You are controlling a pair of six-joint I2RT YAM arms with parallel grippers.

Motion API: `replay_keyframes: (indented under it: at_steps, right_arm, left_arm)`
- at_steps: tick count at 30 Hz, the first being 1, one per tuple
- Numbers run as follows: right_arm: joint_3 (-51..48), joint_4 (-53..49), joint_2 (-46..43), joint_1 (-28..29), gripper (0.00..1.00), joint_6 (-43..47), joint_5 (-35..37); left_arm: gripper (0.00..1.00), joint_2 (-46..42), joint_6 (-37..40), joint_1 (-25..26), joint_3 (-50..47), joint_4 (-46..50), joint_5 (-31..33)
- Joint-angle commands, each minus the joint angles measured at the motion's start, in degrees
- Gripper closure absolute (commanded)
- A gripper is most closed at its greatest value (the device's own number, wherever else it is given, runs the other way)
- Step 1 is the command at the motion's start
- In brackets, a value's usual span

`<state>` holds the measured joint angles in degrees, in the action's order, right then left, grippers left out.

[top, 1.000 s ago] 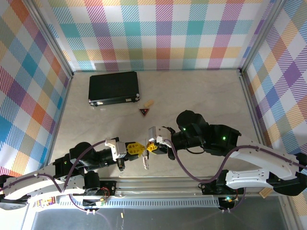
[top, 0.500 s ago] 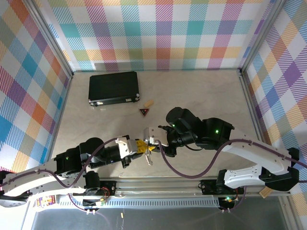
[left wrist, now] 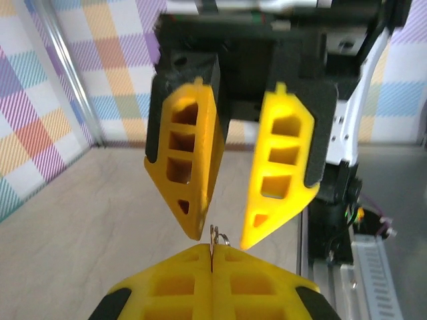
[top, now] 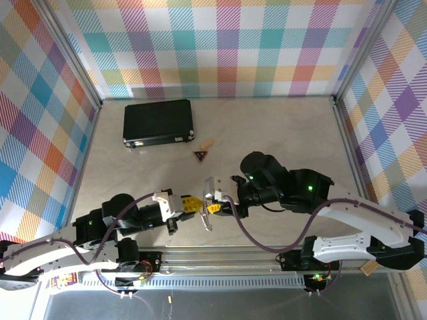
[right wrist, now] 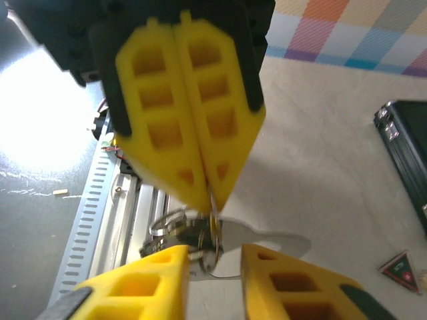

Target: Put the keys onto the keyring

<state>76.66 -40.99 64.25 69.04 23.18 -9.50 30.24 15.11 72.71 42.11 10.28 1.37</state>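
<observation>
My left fingers (left wrist: pixel 170 290) pinch the keyring (left wrist: pixel 215 238) by a sliver at bottom centre of the left wrist view; with my right fingers (left wrist: pixel 283 167) parted beside the keys (right wrist: pixel 187 235), a nudge may twist it free onto the worktop (right wrist: pixel 320 167).

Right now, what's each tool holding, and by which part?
Left tool pinches the keyring by its thin wire rim, keys hanging below. Right tool is open, holding nothing.

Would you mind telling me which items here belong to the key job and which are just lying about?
Job: keys; keyring, pinched by the left gripper; right gripper, open.
Lying about: black case; red trinket; tan piece.
</observation>
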Motion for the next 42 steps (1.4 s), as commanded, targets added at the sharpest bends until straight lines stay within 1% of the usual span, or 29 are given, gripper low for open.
replay_keyframes:
  at_steps: [1, 3, 8, 12, 14, 18, 20, 22, 24, 26, 31, 34, 35, 37, 40, 42]
  right_arm:
    - [-1.5, 6.8, -2.0, 0.1, 0.71, -3.2, -3.0]
    - [-1.7, 7.5, -2.1, 0.1, 0.69, -3.9, -4.1]
    - [-2.7, 10.2, -3.3, 0.1, 0.58, -5.9, -5.5]
    - [-3.5, 12.5, -4.3, 0.1, 0.58, -7.5, -7.0]
    - [-3.5, 12.6, -4.2, 0.1, 0.61, -7.7, -7.1]
    - [-3.6, 12.3, -3.8, 0.1, 0.73, -7.5, -7.3]
    - [-3.5, 12.0, -3.7, 0.1, 0.75, -7.4, -7.3]
    - [-3.5, 11.7, -3.5, 0.1, 0.75, -7.4, -7.5]
    - [-3.6, 11.6, -3.4, 0.1, 0.72, -7.2, -7.8]
    - [-3.6, 11.5, -3.3, 0.1, 0.72, -7.1, -8.0]
    - [-3.8, 11.5, -3.5, 0.1, 0.84, -6.7, -7.8]
    - [-4.1, 11.6, -3.9, 0.1, 0.96, -6.4, -6.8]
    - [-4.1, 11.3, -3.9, 0.1, 1.00, -6.1, -6.3]
    - [-3.3, 10.0, -3.5, 0.1, 1.00, -4.9, -5.2]
    - [-0.2, 5.4, -1.7, 0.1, 1.00, -2.3, -3.3]
    - [2.9, 1.2, 0.4, 0.1, 1.00, -0.1, -1.6]
  left_arm:
    - [1.00, -2.0, -1.9, 0.0, -0.8, -8.1, -3.3]
    - [1.00, -1.9, -2.1, 0.0, -0.9, -8.1, -3.5]
    - [1.00, -1.9, -2.8, 0.0, -2.6, -11.0, -4.8]
    - [1.00, -1.9, -3.2, 0.0, -4.0, -14.0, -6.3]
    - [1.00, -1.9, -3.4, 0.0, -4.5, -14.9, -6.8]
    - [1.00, -2.1, -3.9, 0.1, -4.9, -16.1, -7.6]
    - [1.00, -2.3, -4.2, 0.0, -5.1, -16.6, -7.8]
    - [1.00, -2.3, -4.3, 0.0, -5.3, -17.0, -7.7]
    - [1.00, -2.3, -4.4, 0.0, -5.5, -17.1, -7.5]
    - [1.00, -2.2, -4.5, 0.1, -5.7, -17.6, -7.3]
    - [1.00, -1.9, -4.6, 0.1, -6.1, -19.0, -7.4]
    - [1.00, -2.1, -4.7, 0.1, -6.4, -19.3, -6.7]
    - [1.00, -2.3, -4.7, 0.1, -6.4, -18.9, -6.3]
    - [1.00, -2.6, -4.4, 0.0, -6.0, -17.2, -5.1]
    - [1.00, -2.1, -2.5, 0.0, -3.9, -10.7, -1.8]
    - [0.91, -1.3, -1.0, 0.0, -1.8, -5.5, 0.9]
